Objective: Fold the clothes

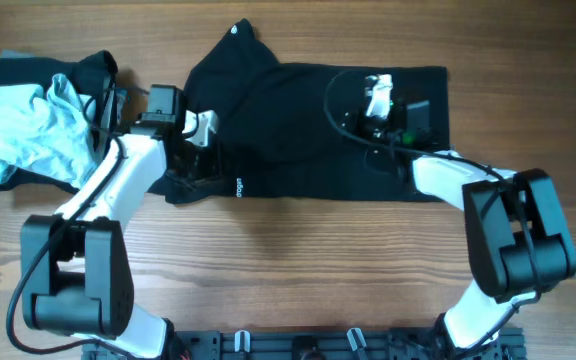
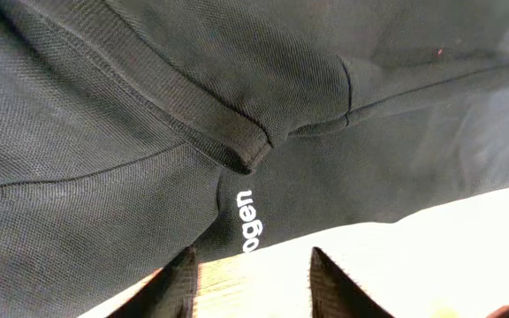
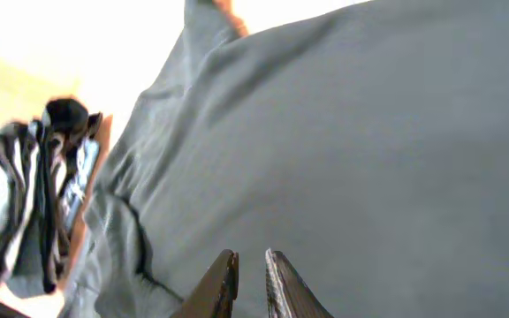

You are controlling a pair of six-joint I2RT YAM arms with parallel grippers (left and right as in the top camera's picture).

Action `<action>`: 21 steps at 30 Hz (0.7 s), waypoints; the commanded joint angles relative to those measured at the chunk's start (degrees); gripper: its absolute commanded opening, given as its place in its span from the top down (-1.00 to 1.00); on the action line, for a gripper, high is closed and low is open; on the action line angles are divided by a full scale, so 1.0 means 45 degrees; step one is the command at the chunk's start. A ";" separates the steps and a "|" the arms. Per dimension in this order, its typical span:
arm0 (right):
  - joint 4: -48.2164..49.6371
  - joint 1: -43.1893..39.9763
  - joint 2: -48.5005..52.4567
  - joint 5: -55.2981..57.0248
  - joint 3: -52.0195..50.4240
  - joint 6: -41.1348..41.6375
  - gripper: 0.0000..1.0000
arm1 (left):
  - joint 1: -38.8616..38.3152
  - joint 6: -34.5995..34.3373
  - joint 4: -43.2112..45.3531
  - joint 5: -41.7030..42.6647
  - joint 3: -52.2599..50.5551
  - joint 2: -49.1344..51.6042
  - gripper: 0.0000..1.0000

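Note:
The clothes (image 1: 298,130), a black T-shirt, lie spread across the back middle of the table, with a sleeve sticking out at the top left. My left gripper (image 1: 200,128) is at the shirt's left end. In the left wrist view the left gripper (image 2: 253,269) stands open over bare wood, just short of the shirt's hem (image 2: 237,150) and its white print (image 2: 247,221), with nothing between the fingers. My right gripper (image 1: 376,95) hovers over the shirt's right part. Seen from the right wrist, the right gripper (image 3: 249,265) shows only a narrow gap over smooth fabric (image 3: 352,150), holding nothing.
At the far left lies a pile: a light blue garment (image 1: 28,125) on top of another black one (image 1: 38,70). Bare wooden table (image 1: 298,260) runs along the front, between the two arm bases.

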 commanded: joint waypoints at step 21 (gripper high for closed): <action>-1.1021 -0.2574 -0.3648 0.3555 0.0092 -0.2943 0.11 | 0.1443 -0.1185 0.0087 0.1010 0.2288 0.1122 -0.03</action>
